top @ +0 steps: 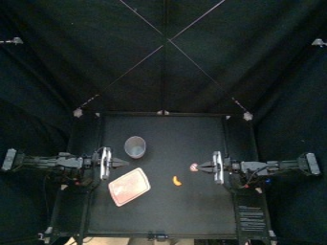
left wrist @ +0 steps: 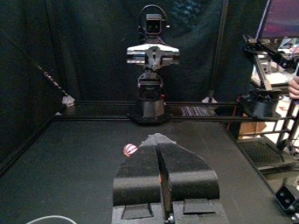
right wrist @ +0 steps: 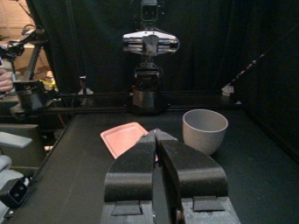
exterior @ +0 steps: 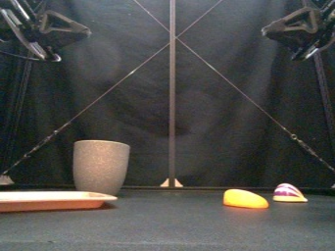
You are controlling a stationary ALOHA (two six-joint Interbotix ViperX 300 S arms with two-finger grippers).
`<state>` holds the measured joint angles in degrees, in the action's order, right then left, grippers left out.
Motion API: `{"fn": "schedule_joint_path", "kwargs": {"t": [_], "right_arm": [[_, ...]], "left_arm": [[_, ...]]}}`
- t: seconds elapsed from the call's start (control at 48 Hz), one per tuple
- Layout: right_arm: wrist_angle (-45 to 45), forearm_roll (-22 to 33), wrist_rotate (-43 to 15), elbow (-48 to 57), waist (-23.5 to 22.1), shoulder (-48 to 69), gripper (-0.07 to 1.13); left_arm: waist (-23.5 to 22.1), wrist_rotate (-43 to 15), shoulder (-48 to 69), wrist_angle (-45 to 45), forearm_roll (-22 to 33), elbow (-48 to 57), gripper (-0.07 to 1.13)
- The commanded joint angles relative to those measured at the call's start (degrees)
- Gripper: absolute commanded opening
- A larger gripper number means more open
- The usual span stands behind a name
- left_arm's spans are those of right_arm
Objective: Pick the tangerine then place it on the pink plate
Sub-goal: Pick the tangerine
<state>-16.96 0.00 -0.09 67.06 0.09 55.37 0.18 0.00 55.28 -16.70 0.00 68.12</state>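
1. The small orange toy tangerine wedge (top: 177, 179) lies loose on the black table (top: 192, 206), near its middle and a little toward the front. The front view (exterior: 245, 199) shows it low and rounded on its flat side, which probably suits a grasp from above.
2. Just beside it, toward the right arm, sits a small pale toy piece with pink and purple marks (exterior: 289, 192). It is apart from the tangerine, but close enough that a careless descent might knock it.
3. The flat pink rectangular tray (top: 128, 186) lies to the tangerine's left, near but not touching, set at an angle. Nothing rests on it, so the placing is not yet done.
4. A tall grey speckled cup (top: 136, 146) stands upright behind the tray, mouth up, clear of the likely path.
5. The left gripper (left wrist: 156, 138) hangs over the table's left side with its jaws pressed together on nothing. The right gripper (right wrist: 156, 133) faces it from the right, jaws likewise together and empty. Both look parked, and the right one is nearer the tangerine.
6. No brand, label or writing can be read on any of these things.
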Motion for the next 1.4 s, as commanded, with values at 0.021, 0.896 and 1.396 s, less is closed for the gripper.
{"fn": "schedule_joint_path", "kwargs": {"t": [0.021,0.896,1.396], "right_arm": [[0.0,-1.2,-1.1,-0.7,0.0,-1.2,0.13],[6.7,-18.5,-3.1,-11.4,-1.1,-28.9,1.04],[36.5,-22.8,-3.3,-23.9,0.0,-46.0,1.03]], "left_arm": [[0.2,0.0,-0.7,5.0,-0.4,-2.1,0.09],[3.1,-0.1,-0.7,13.4,-0.3,-4.0,0.08],[3.5,0.0,-0.7,13.4,-0.3,-3.8,0.08]]}}
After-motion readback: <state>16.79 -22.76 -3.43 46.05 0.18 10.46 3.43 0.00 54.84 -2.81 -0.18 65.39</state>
